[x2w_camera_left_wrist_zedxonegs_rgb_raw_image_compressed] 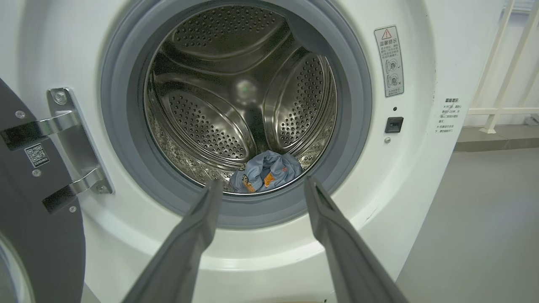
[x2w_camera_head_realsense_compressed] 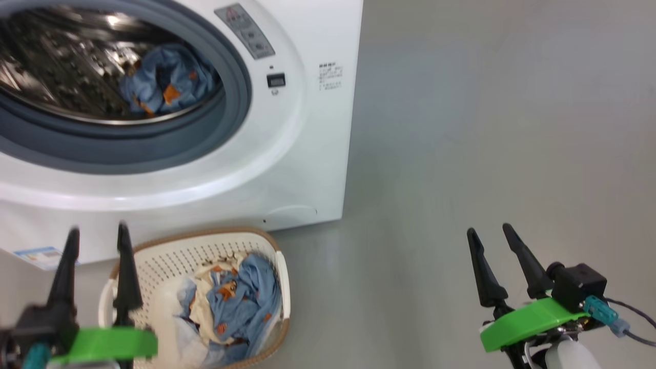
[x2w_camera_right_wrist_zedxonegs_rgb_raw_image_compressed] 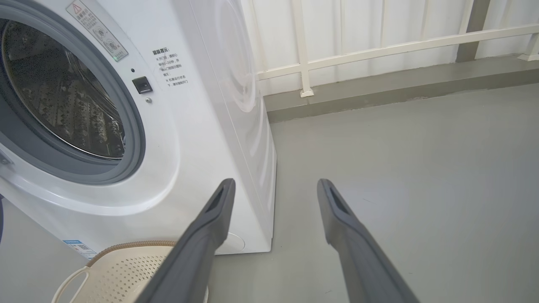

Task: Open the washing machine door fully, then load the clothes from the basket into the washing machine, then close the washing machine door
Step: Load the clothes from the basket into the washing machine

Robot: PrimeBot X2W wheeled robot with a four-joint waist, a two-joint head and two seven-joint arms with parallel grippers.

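Both pairs of jaws stand wide apart and empty. The left gripper point(x2w_camera_head_realsense_compressed: 97, 229) is by the left rim of the basket point(x2w_camera_head_realsense_compressed: 205, 234), and the right gripper point(x2w_camera_head_realsense_compressed: 489, 229) is over bare grey floor point(x2w_camera_head_realsense_compressed: 487, 128). The one basket sits on the floor at the foot of the washing machine point(x2w_camera_head_realsense_compressed: 307, 154) and holds a heap of blue clothes point(x2w_camera_head_realsense_compressed: 241, 297). One blue garment point(x2w_camera_left_wrist_zedxonegs_rgb_raw_image_compressed: 267, 170) lies at the front of the drum point(x2w_camera_left_wrist_zedxonegs_rgb_raw_image_compressed: 202, 126). The left wrist view brings in the washing machine door point(x2w_camera_left_wrist_zedxonegs_rgb_raw_image_compressed: 25, 219), swung open on two metal brackets point(x2w_camera_left_wrist_zedxonegs_rgb_raw_image_compressed: 63, 122). The right wrist view adds a white railing point(x2w_camera_right_wrist_zedxonegs_rgb_raw_image_compressed: 303, 46) behind the floor.
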